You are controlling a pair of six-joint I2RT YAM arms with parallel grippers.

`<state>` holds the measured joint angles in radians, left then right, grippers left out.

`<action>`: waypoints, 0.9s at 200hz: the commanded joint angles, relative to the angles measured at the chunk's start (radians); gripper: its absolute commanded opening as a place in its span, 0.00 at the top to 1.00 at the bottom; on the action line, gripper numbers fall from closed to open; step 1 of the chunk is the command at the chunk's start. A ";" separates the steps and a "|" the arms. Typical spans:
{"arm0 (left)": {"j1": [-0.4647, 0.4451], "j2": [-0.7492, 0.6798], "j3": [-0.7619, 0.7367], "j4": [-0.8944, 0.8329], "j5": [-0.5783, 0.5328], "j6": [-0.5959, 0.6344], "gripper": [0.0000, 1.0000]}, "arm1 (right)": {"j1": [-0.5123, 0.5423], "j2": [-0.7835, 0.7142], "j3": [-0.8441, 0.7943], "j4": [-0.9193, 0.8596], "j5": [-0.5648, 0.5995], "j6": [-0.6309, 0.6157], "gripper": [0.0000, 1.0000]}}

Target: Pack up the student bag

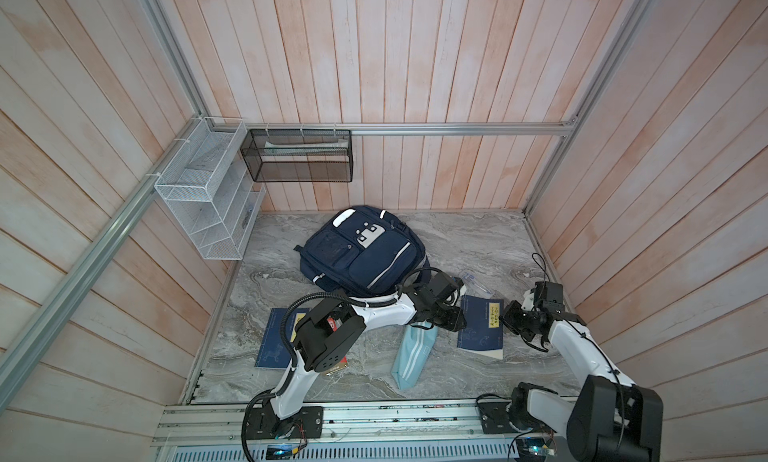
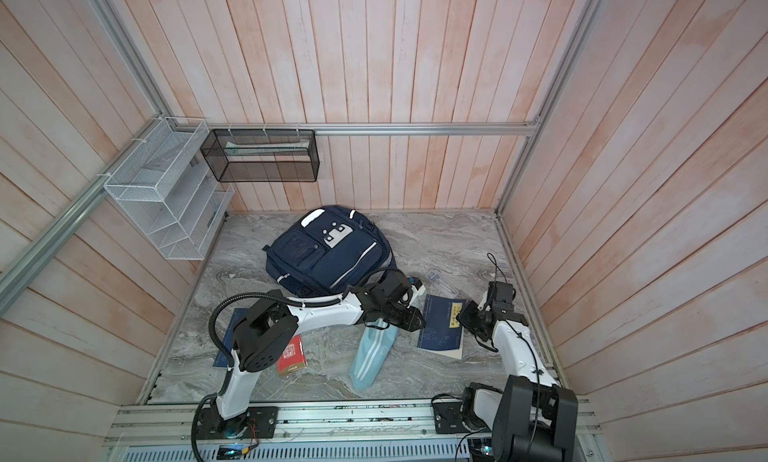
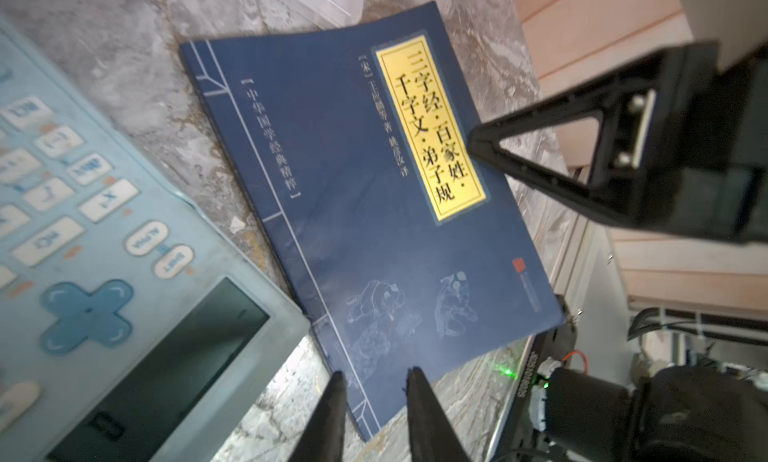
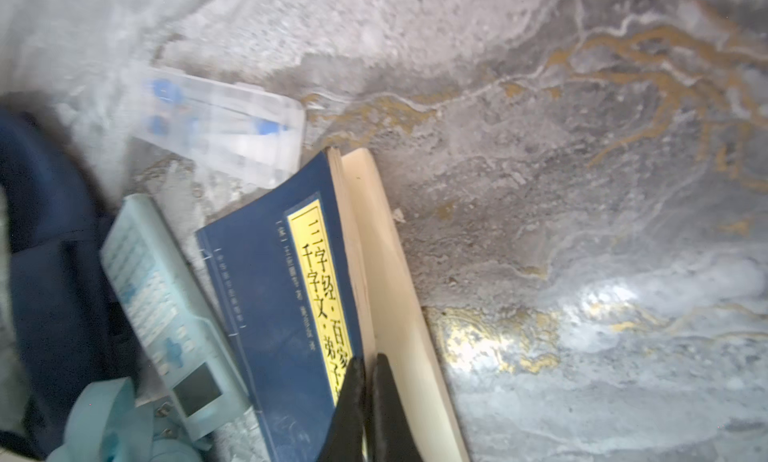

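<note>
Clock set on the marble tabletop (image 1: 490, 239) seen from above, 12 at the back wall.

The student bag (image 1: 361, 252) (image 2: 328, 252) lay front-up at 12, close to the back wall. Neither gripper was on it.

Right gripper (image 4: 370, 366) (image 1: 506, 315): jaws pinched together on the free long edge of the yellow-label book (image 1: 480, 329) (image 3: 374, 181) at 3. In the right wrist view the cover and a few top pages sat lifted off the cream page block, with a finger on either side of that lifted edge.

Left gripper (image 3: 376, 383) (image 2: 417, 322): jaws part open with a small gap and nothing between them. It sat at the book's 9 o'clock side, tips over a spine-side corner. Couldn't tell whether they touched the cover.

The light-blue calculator (image 3: 104, 252) (image 4: 166, 306) lay just beside the book's spine edge, between book and bag.

Others:
- striped pouch (image 1: 413, 356) at 5
- clear plastic case (image 1: 476, 283) at 2, just past the book's far end
- second blue book (image 1: 276, 341) at 8, partly under the left arm
- red book (image 2: 293, 354) at 7, beside it
</note>
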<state>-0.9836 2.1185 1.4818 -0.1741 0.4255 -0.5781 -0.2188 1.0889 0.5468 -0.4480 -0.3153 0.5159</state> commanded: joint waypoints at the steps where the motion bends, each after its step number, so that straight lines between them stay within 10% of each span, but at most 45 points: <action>1: 0.058 -0.044 -0.030 0.082 0.068 -0.050 0.65 | -0.006 -0.088 -0.019 0.048 -0.105 0.009 1.00; 59: 0.127 -0.135 -0.114 0.213 0.141 -0.093 0.41 | -0.025 -0.260 -0.017 0.134 -0.242 0.106 1.00; 180: 0.174 -0.210 -0.270 0.676 0.272 -0.229 0.33 | 0.028 -0.407 -0.067 0.503 -0.569 0.421 1.00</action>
<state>-0.8074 1.9690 1.2472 0.3305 0.6624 -0.7712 -0.2237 0.6804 0.4904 -0.0525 -0.8135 0.8680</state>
